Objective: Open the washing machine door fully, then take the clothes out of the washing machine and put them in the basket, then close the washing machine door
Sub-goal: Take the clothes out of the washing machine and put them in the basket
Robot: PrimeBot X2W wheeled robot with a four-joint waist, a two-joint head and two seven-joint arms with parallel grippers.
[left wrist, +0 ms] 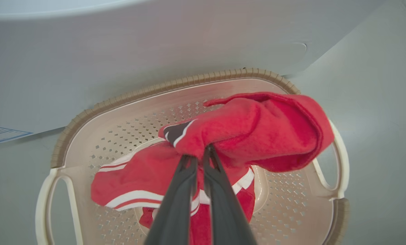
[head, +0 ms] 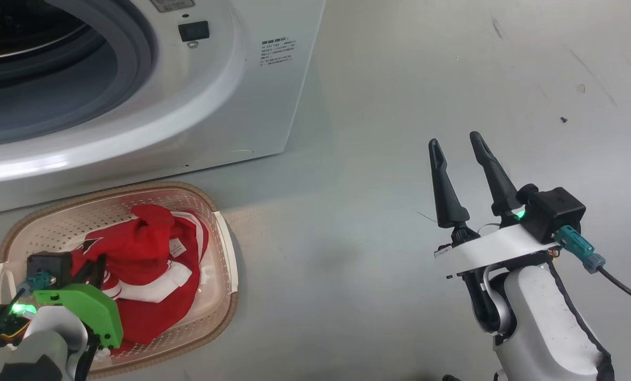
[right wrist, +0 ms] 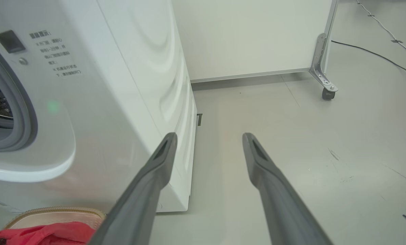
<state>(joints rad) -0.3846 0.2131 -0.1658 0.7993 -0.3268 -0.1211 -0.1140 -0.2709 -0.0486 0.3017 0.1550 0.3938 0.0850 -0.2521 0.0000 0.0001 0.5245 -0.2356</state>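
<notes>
Left tool [head: 94, 270] was down over the basket [head: 188, 188], its two dark fingers [left wrist: 175, 197] pinched nearly together on a bunch of the clothes [head: 141, 248]. From the left wrist view the grip was plain: the left tool [left wrist: 200, 154] had the red fabric caught right at its tips, and a thick fold of the clothes [left wrist: 257, 129] spread away from the tips to the right, out toward one white handle. More red cloth with white stripes lay lower in the basket [left wrist: 155, 90], beneath and to either side of the fingers. All of the clothes on show sat inside the brown rim. Whether the pinched fold was lifted clear of the pile below, I couldn't tell.

The basket stood on the floor [head: 373, 132], tight against the front foot of the washing machine [head: 215, 106], just below the round opening and its grey seal [head: 135, 58]. A blue label [left wrist: 2, 133] showed at the machine's lower corner.

Over on the other side, the right tool [head: 454, 142] hung above bare floor with its fingers spread wide and nothing between them, well apart from the basket and the clothes. From the right wrist view, the right tool [right wrist: 209, 136] pointed past the corner of the washing machine [right wrist: 121, 85]. A slice of the clothes [right wrist: 43, 233] and the basket rim [right wrist: 53, 211] sat at the lower left, well off from those open fingers. Beyond them stood a white panel on a caster [right wrist: 327, 93].
</notes>
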